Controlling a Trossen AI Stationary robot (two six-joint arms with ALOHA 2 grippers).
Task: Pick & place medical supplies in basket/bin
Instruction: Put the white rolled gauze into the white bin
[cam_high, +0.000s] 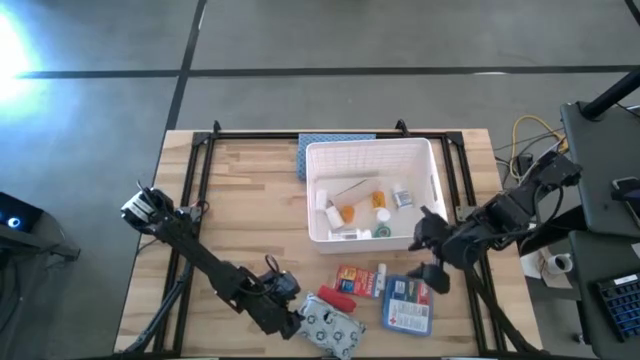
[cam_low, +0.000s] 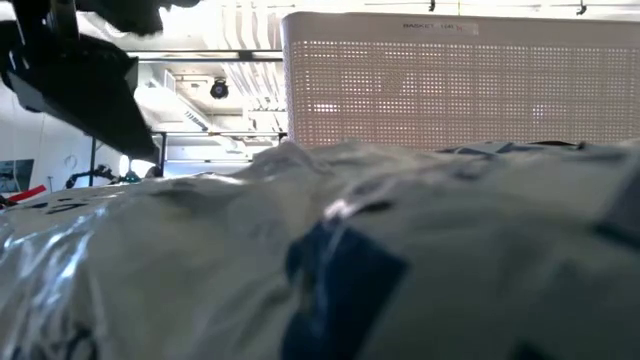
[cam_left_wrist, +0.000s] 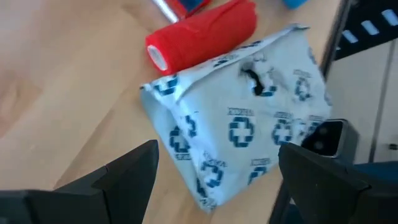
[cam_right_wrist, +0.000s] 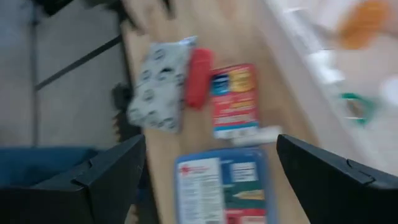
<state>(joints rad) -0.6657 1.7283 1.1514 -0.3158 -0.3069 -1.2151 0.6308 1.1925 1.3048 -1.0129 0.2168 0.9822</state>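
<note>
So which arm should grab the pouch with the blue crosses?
Probably the left. Its tool is open and facing the pouch, which lies beside the red roll. The right tool, also open, hangs nearer the blue box.

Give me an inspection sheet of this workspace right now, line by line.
Surface: light wooden table, black frame.
Job's things: white slotted plastic bin holds bottles and vials; grey cross-patterned pouch, red roll, red-orange box and blue-white flat box lie outside.
Clutter: blue-grey textured mat behind the bin.
Grippers: left gripper open at the pouch; right gripper open above the boxes.
Cables: yellow and white leads off the table's right.
Surroundings: grey floor; no person seen.
</note>
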